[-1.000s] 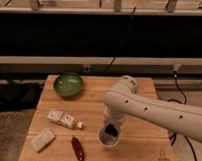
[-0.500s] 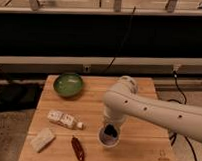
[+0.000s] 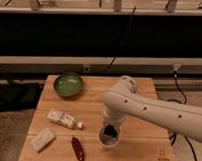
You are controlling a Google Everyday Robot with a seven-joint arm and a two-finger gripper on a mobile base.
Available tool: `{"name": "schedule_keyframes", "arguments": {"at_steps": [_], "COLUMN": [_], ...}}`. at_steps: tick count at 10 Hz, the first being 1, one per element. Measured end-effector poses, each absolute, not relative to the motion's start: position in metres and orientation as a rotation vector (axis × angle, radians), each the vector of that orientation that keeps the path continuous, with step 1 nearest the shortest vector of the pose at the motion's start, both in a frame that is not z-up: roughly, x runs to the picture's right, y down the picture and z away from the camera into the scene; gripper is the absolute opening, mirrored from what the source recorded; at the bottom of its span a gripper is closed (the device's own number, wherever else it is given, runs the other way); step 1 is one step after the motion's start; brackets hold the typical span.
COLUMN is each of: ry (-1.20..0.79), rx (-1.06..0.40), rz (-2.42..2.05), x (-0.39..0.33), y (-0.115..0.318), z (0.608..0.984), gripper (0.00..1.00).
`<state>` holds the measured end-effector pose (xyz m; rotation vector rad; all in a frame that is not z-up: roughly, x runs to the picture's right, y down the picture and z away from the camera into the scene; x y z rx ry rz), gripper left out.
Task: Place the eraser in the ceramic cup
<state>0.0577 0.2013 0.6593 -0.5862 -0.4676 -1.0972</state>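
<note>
The ceramic cup (image 3: 108,139) is small, round and white, and stands near the front middle of the wooden table (image 3: 139,86). My white arm reaches in from the right and bends down over it. The gripper (image 3: 111,130) is a dark shape pointing straight down at the cup's mouth, above its rim. The eraser cannot be made out apart from that dark shape, so I cannot tell whether it is held or lies in the cup.
A green bowl (image 3: 68,85) stands at the back left. A small pale bottle (image 3: 64,120) lies on its side left of the cup. A beige sponge-like block (image 3: 42,139) and a red chili pepper (image 3: 78,149) lie at the front left. Black cables hang behind the table.
</note>
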Motion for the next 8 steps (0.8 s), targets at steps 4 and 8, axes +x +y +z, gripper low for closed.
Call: {"name": "schedule_keyframes", "arguments": {"at_steps": [4, 8], "ry": [-0.479, -0.489], "rx": [-0.587, -0.589], "rz": [-1.109, -1.121], "x": [0.0567, 0.0557], "y": [0.202, 0.203], "z": [0.6584, 0.6579], "gripper": [0.0, 0.0]}}
